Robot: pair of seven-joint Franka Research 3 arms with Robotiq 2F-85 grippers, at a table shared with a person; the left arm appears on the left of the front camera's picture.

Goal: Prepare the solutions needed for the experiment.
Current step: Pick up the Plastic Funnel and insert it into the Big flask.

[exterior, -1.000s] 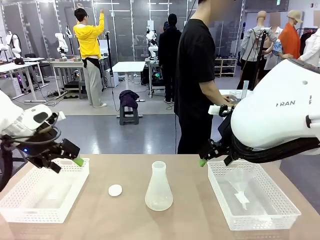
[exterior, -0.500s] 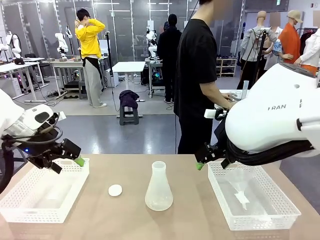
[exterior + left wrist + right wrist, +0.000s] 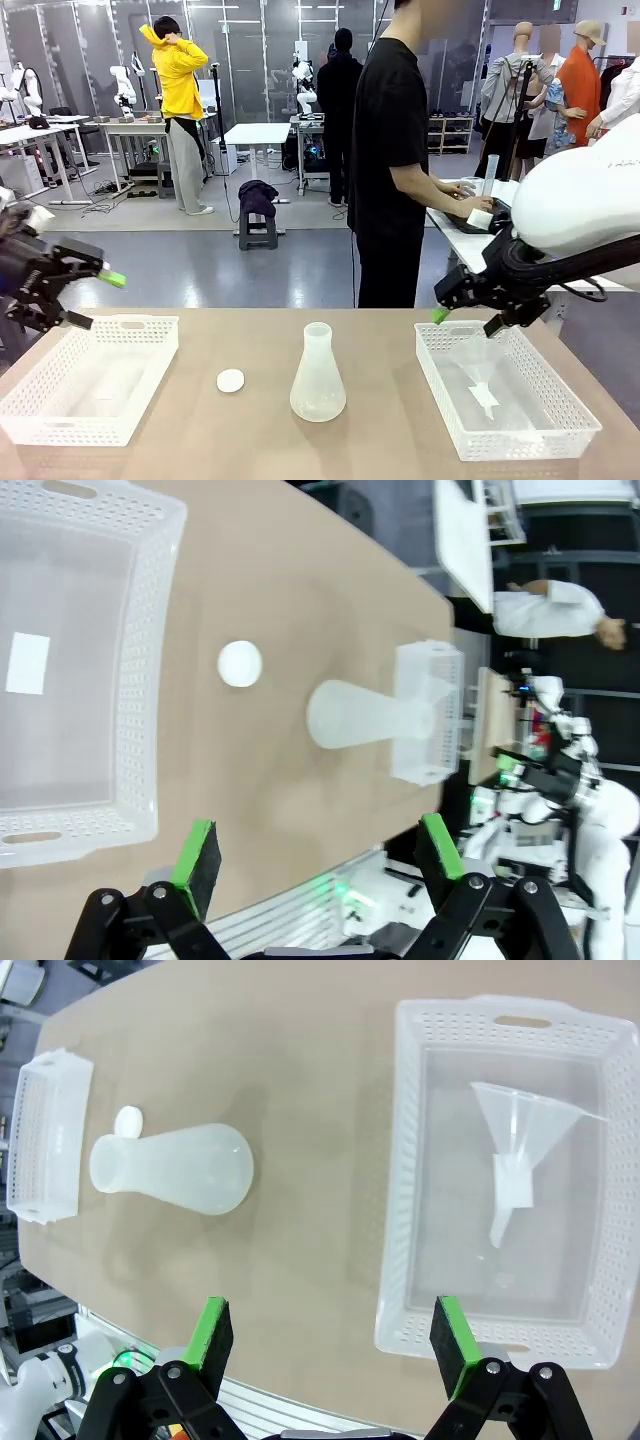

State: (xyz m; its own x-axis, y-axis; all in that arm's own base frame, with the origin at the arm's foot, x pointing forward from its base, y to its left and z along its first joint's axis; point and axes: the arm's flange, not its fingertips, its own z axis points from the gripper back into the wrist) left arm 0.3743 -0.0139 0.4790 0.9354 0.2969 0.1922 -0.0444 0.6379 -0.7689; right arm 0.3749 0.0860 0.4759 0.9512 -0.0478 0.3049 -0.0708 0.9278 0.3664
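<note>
A frosted, see-through conical flask (image 3: 318, 376) stands upright at the table's middle, with a small white round stopper (image 3: 230, 380) lying to its left. The solutions are out of view. My left gripper (image 3: 95, 298) hangs open in the air beyond the left basket's (image 3: 150, 372) outer far corner. In the left wrist view, the left gripper (image 3: 318, 855) looks down on the flask (image 3: 365, 715) and stopper (image 3: 240, 664). My right gripper (image 3: 466, 320) is open above the far rim of the right basket (image 3: 440, 375). In the right wrist view, the right gripper (image 3: 335, 1345) has the flask (image 3: 180, 1168) on the left.
A clear plastic funnel (image 3: 525, 1130) lies in the right basket (image 3: 400, 1210). The left basket (image 3: 150, 680) holds a white label. A person in a black shirt (image 3: 390, 130) stands at the far side, turned to a side table at the right, hands (image 3: 470, 205) on it.
Both arms have drawn outward. The left gripper moved left and up, off the left basket. The right gripper moved right, from the basket's far-left corner to over its far rim.
</note>
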